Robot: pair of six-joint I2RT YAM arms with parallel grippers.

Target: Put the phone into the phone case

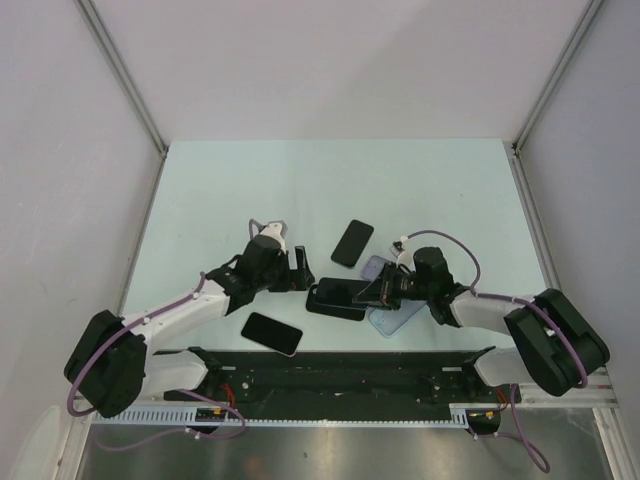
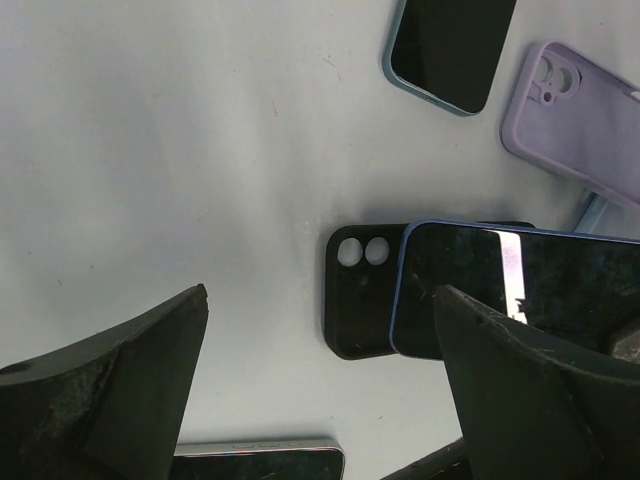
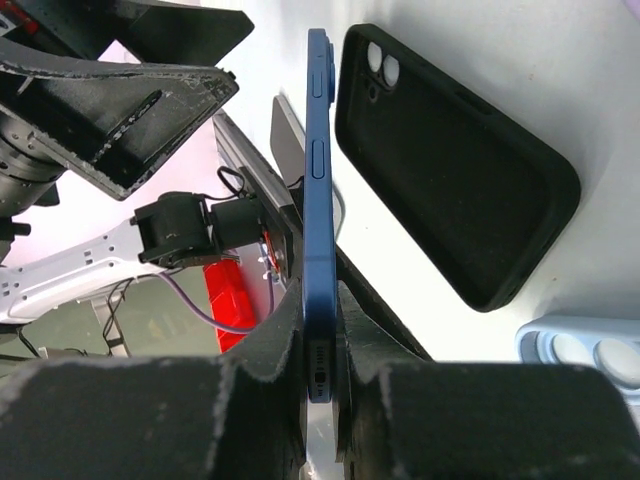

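Observation:
My right gripper point(image 1: 386, 290) is shut on a blue phone point(image 3: 320, 190), gripping its bottom end point(image 3: 322, 300). The phone hangs nearly flat, screen up, over the right part of an empty black phone case point(image 3: 450, 160). The case lies open side up on the table point(image 1: 333, 300), its camera holes towards the left arm. In the left wrist view the blue phone point(image 2: 500, 290) overlaps the black case point(image 2: 358, 300). My left gripper point(image 1: 302, 268) is open and empty just left of the case, its fingers point(image 2: 110, 390) spread wide above the table point(image 2: 320, 300).
A dark phone with a teal rim point(image 1: 352, 242) lies behind the case, and a silver-edged phone point(image 1: 271, 333) lies near the left arm's base. A lilac case point(image 1: 377, 268) and a light blue case point(image 1: 396, 320) lie under and beside the right gripper.

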